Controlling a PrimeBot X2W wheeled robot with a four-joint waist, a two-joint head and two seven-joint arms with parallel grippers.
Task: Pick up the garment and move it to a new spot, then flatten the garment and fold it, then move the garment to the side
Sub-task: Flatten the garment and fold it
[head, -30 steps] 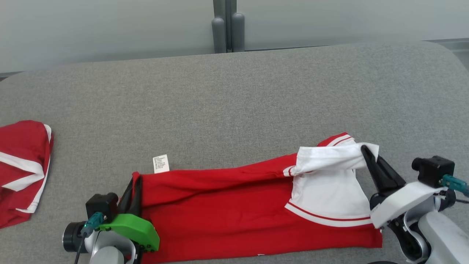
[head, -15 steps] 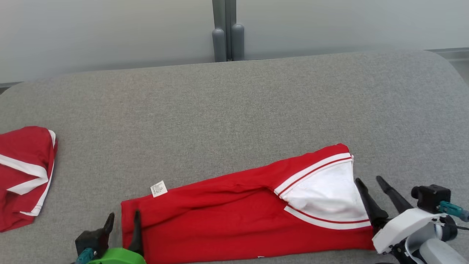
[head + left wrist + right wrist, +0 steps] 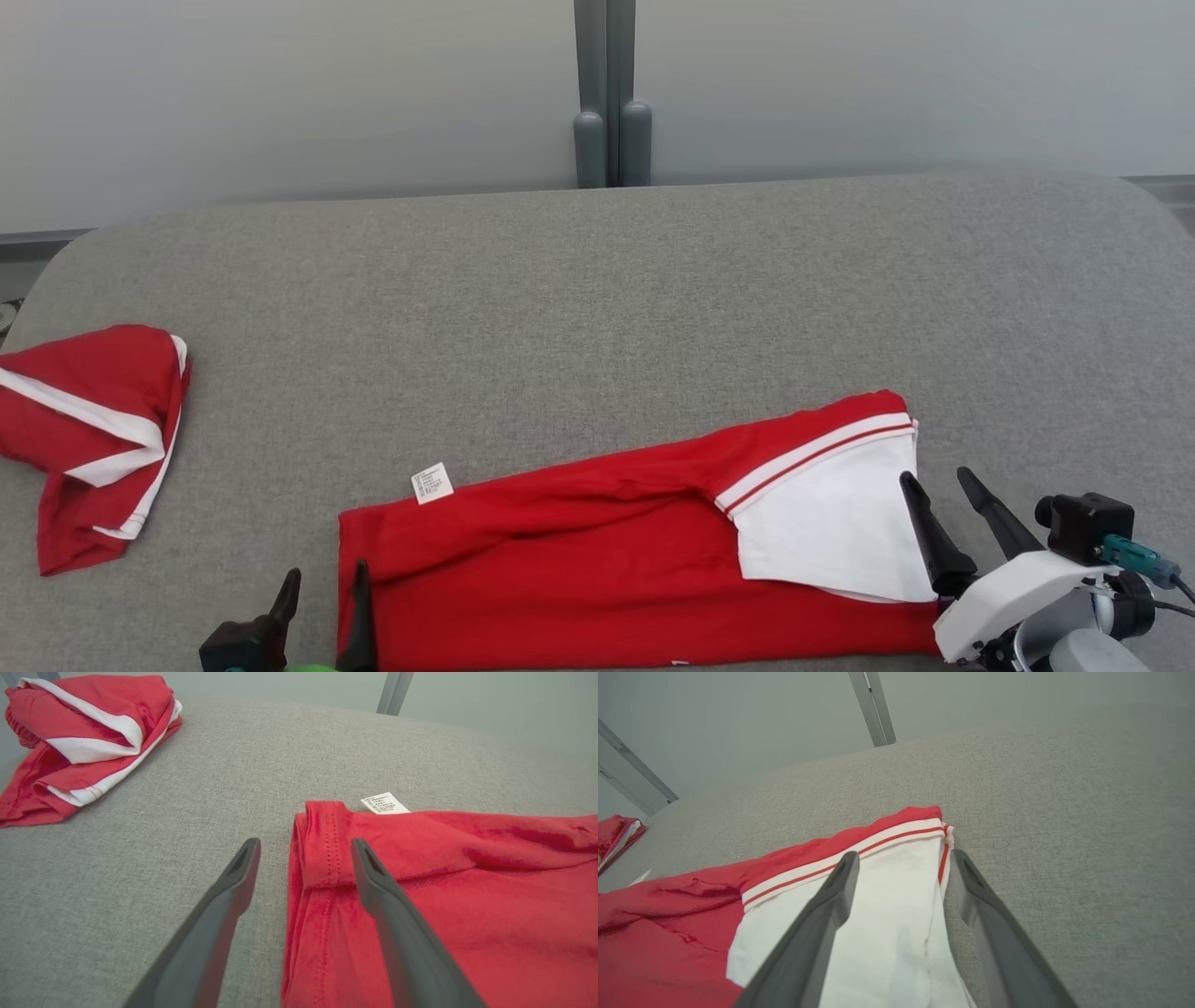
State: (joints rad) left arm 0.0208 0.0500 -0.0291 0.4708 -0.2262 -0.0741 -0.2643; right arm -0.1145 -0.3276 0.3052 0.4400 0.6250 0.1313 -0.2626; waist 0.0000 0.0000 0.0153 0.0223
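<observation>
The garment [image 3: 597,560] lies flat along the near edge of the worktop [image 3: 597,308], a long red strip that runs from left of the middle toward the near right corner. Its far edge slants away from the near edge as it goes right. Its right end is a white panel [image 3: 831,532] with a white and red striped band across it. A small white label [image 3: 432,483] sticks out from the far edge close to the left end, flat on the grey cloth of the worktop

The left gripper [image 3: 325,577] is at the garment's left end with its fingers spread apart and nothing between them gripped. In the left wrist view one finger [image 3: 219,914] is over bare worktop and the other over the red cloth, with the stitched hem between them; whether they touch I cannot tell

The right gripper [image 3: 934,478] is at the right end, fingers likewise apart and holding nothing. In the right wrist view one finger [image 3: 817,924] is over the white panel and the other over the worktop just beside the garment's right edge

A second garment [image 3: 93,439], red with white bands, lies bunched at the left edge, well apart from the first. A grey post [image 3: 611,93] stands behind the far edge
</observation>
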